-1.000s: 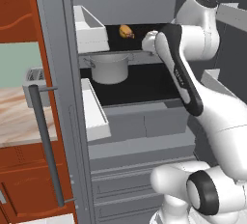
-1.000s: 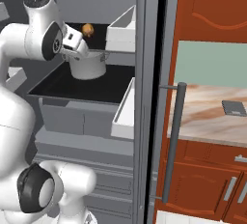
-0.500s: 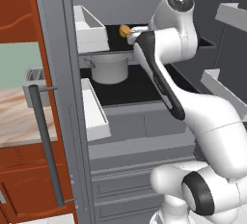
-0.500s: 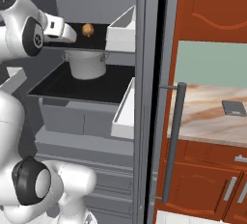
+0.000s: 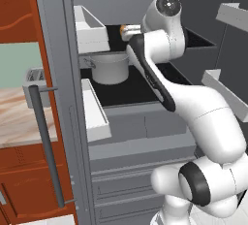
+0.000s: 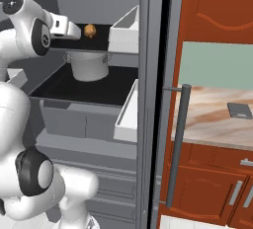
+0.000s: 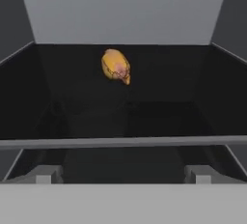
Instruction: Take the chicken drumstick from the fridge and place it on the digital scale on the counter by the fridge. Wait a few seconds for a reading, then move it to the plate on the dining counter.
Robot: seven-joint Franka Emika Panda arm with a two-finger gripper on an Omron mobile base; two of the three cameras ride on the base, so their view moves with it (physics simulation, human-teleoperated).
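- Golden-orange drumstick lies on the black upper shelf of the fridge, toward the back, with the pot on the shelf below.
- Gripper sits at the shelf's front edge, jaws spread wide and empty, well short of the meat.
- Best move, I judge: reach straight in just above the shelf, centre the drumstick between the fingers, then close across its narrow width.
- Lift only slightly before backing out, so the hand stays below whatever lies overhead.
- Scale waits on the counter beside the fridge.

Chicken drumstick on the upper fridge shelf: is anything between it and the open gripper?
Nothing visible. In the hand view the chicken drumstick lies on bare black shelf ahead of the fingertips; the pot sits a shelf lower.
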